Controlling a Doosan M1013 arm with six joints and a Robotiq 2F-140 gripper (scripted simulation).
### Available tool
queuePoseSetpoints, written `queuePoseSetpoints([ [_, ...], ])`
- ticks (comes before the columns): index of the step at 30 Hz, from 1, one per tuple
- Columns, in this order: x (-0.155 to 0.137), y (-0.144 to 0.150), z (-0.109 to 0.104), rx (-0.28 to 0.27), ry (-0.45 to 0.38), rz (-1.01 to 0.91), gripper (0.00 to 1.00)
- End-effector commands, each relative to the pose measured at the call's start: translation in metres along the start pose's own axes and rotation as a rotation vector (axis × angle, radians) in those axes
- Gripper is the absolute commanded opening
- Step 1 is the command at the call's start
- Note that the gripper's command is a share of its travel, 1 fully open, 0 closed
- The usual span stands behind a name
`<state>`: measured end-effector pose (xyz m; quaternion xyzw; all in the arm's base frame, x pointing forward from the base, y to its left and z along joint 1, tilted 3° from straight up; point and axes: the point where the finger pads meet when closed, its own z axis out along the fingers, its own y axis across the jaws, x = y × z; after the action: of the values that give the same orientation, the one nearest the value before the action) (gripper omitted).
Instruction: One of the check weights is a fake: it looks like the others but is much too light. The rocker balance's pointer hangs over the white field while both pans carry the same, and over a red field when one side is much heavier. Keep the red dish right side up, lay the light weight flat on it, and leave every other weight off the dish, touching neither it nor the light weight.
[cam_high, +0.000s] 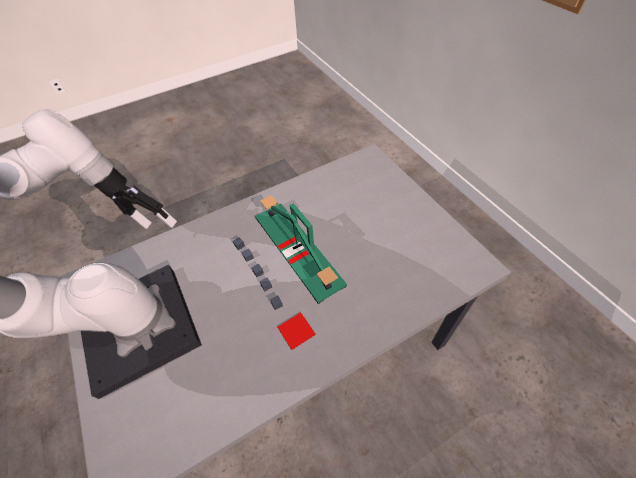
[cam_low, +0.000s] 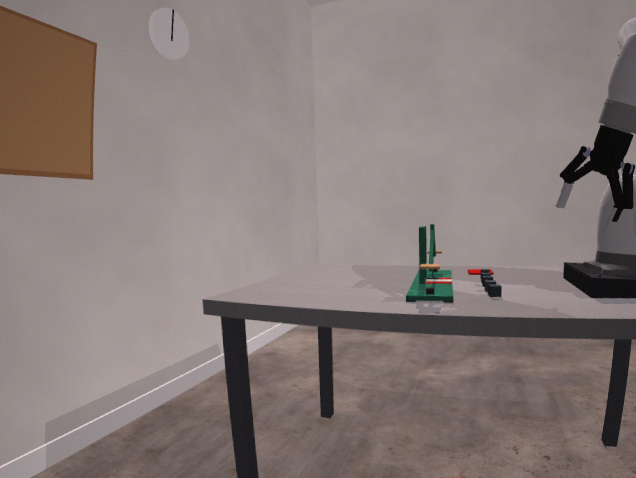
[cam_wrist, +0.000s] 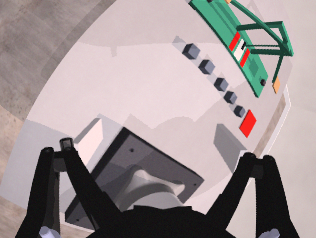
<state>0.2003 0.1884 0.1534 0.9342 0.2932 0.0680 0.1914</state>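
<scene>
My gripper (cam_high: 155, 219) (cam_low: 589, 209) (cam_wrist: 159, 131) is open and empty, high above the table's edge, away from the weights. Several identical dark check weights stand apart in a row; the one at the dish end (cam_high: 276, 302) (cam_wrist: 240, 111) is near the dish without touching it, and the one at the other end (cam_high: 238, 243) (cam_low: 494, 290) (cam_wrist: 191, 51) is farthest from it. The red dish (cam_high: 296, 330) (cam_low: 475, 271) (cam_wrist: 248, 123) lies flat with nothing on it. The green rocker balance (cam_high: 329, 293) (cam_low: 437, 297) has two empty orange pans (cam_high: 268, 201) (cam_high: 327, 276). Its black pointer (cam_high: 297, 246) hangs over the white field.
The arm's dark base plate (cam_high: 179, 328) (cam_low: 580, 280) (cam_wrist: 150, 150) is bolted on the table (cam_high: 231, 380) (cam_low: 318, 292), on the other side of the weights from the balance. The balance's green uprights (cam_high: 303, 221) (cam_low: 422, 251) rise above its pans.
</scene>
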Motion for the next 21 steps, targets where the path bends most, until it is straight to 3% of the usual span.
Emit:
queuePoseSetpoints([
  [1, 0.014, 0.004, 0.013, 0.056, -0.066, 0.265, 1.0],
  [4, 0.022, 0.007, 0.019, 0.064, -0.08, 0.323, 1.0],
  [5, 0.029, 0.011, 0.025, 0.092, -0.12, 0.489, 1.0],
  [19, 0.084, 0.061, 0.076, 0.179, -0.31, 1.285, 1.0],
  [21, 0.084, 0.061, 0.076, 0.179, -0.31, 1.285, 1.0],
])
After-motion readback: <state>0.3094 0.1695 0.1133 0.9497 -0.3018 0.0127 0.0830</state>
